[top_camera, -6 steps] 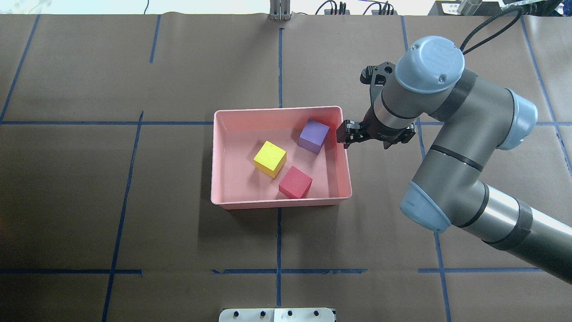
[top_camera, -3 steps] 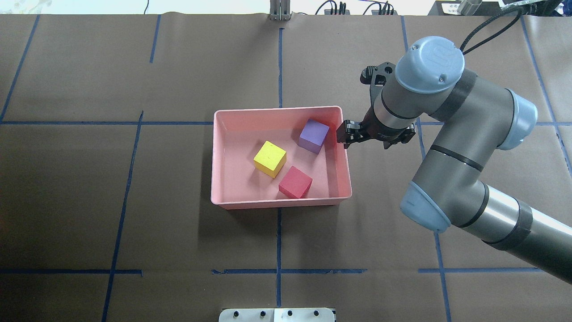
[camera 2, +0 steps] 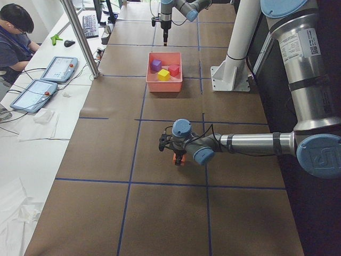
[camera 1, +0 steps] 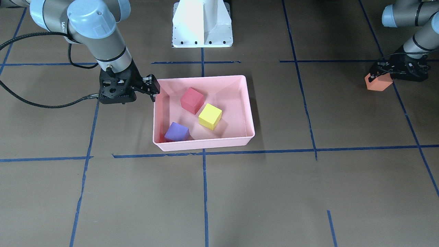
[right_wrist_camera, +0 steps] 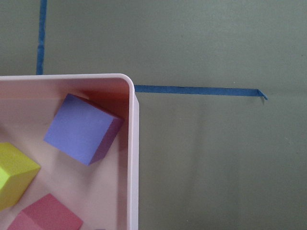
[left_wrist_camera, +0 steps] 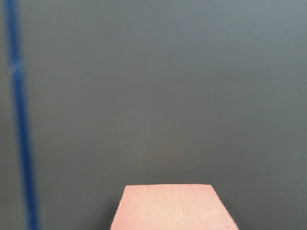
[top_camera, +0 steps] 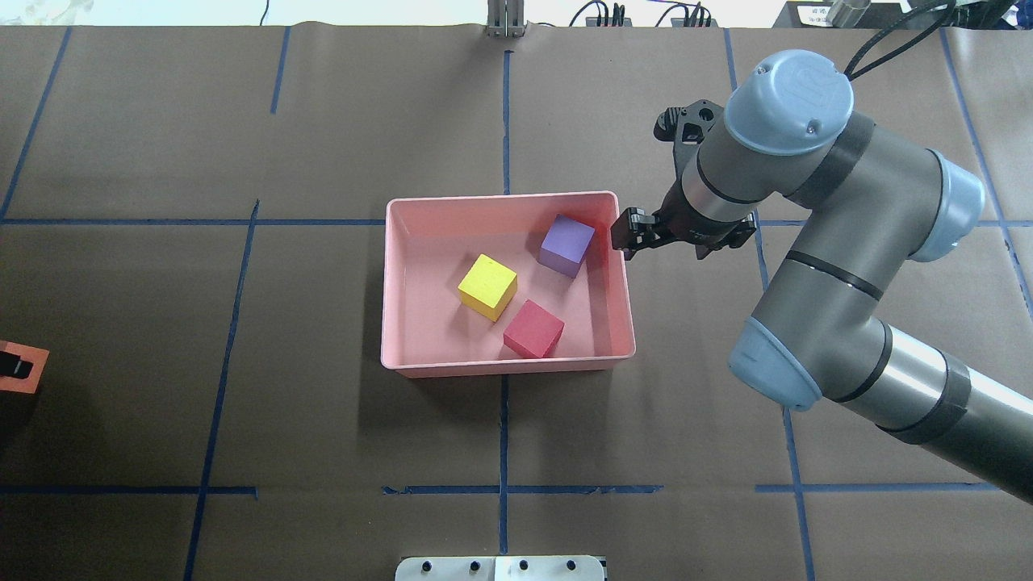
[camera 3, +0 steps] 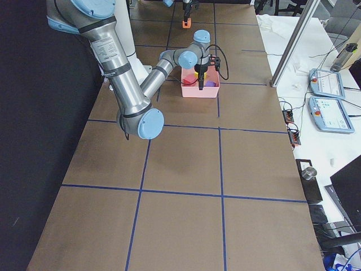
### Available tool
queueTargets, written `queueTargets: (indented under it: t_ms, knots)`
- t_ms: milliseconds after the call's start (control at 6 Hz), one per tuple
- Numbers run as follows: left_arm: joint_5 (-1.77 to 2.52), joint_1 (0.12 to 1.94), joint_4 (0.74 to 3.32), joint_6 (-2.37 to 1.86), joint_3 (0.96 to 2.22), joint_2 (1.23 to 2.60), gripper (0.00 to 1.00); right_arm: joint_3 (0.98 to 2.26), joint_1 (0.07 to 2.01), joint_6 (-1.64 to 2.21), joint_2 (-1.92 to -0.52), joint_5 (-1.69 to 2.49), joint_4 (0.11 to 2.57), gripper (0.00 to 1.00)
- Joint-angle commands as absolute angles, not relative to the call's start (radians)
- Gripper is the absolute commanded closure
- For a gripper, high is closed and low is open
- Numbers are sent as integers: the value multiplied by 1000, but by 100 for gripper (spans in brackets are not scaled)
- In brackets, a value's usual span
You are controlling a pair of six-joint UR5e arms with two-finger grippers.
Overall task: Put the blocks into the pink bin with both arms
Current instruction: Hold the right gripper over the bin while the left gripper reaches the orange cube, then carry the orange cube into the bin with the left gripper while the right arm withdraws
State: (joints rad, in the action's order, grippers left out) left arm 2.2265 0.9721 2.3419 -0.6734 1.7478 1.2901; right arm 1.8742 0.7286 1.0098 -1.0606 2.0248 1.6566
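Observation:
The pink bin (top_camera: 500, 198) sits mid-table and holds the yellow block (top_camera: 487, 285), the purple block (top_camera: 566, 244) and the red block (top_camera: 533, 328); it also shows in the front view (camera 1: 205, 144). My right gripper (camera 1: 128, 94) hangs open and empty just outside the bin's right wall, one of its fingers (top_camera: 633, 231) by the rim near the purple block. My left gripper (camera 1: 399, 70) is shut on the orange block (camera 1: 377, 83), far to the bin's left. The orange block shows at the overhead view's left edge (top_camera: 24, 367) and in the left wrist view (left_wrist_camera: 172, 208).
The white pedestal base (camera 1: 202, 24) stands at the robot side of the table. Blue tape lines (top_camera: 503, 420) grid the brown table cover. An operator (camera 2: 16, 32), tablets (camera 2: 58, 68) and a metal pole (camera 2: 80, 37) are beyond the far edge.
The orange block, held in my left gripper, has come into the overhead view at its left edge. My right arm has barely moved and is still by the bin's right wall.

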Motion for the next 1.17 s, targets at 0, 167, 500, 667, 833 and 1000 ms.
queueTargets:
  t_ms: [0, 167, 500, 667, 833, 1000]
  knots:
    - [2224, 977, 2230, -718, 1848, 1394, 57, 1897, 765, 915, -1106, 2040, 1657, 0]
    - [2224, 976, 2074, -741, 1915, 1482, 57, 1908, 814, 829, -1149, 2084, 1658, 0]
    - [2221, 968, 1732, -773, 1988, 1735, 57, 1910, 944, 570, -1256, 2152, 1655, 0]
    - [2217, 936, 1553, -857, 1993, 1913, 57, 1910, 1007, 445, -1311, 2155, 1654, 0]
    - [2189, 813, 1454, -979, 1988, 2036, 57, 1908, 1079, 308, -1372, 2195, 1651, 0]
    - [2068, 681, 1442, -1150, 1956, 2157, 57, 1910, 1173, 161, -1438, 2260, 1646, 0]
